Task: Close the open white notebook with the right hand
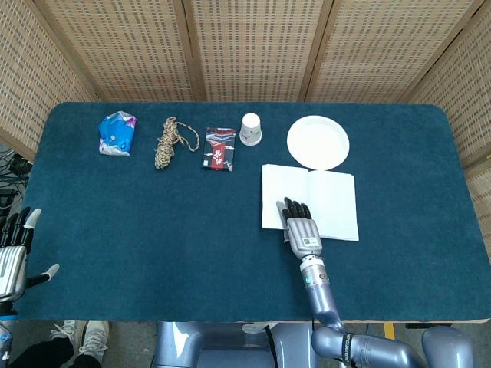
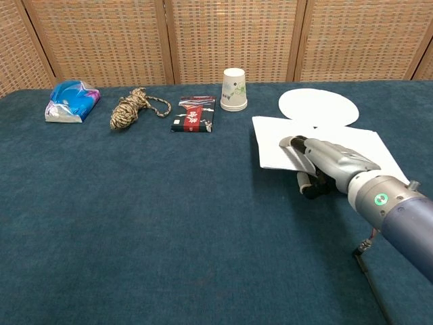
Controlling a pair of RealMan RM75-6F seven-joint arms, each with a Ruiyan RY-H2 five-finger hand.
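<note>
Your right hand lies palm-down w/ its fingers straight and close together, tips near the middle of the left page of the open white paper notebook. It grasps the notebook's near edge, thumb tucked below it, above the blue cloth-covered bench. In the chest view the left page looks slightly lifted at its near-left corner, but you can't tell for sure from that angle. The notebook sits right of bench centre, spread open, its far edge just beside the round white paper plate; whether they touch, can't tell.

Your left hand is at the near-left bench edge, fingers up and apart, holding nothing.

Along the far side, left to right: blue-and-white crinkled plastic packet, coiled tan rope bundle, black-and-red flat snack pack, upside-down white paper cup. All are well apart from the notebook except the cup, which is near its far-left corner.
</note>
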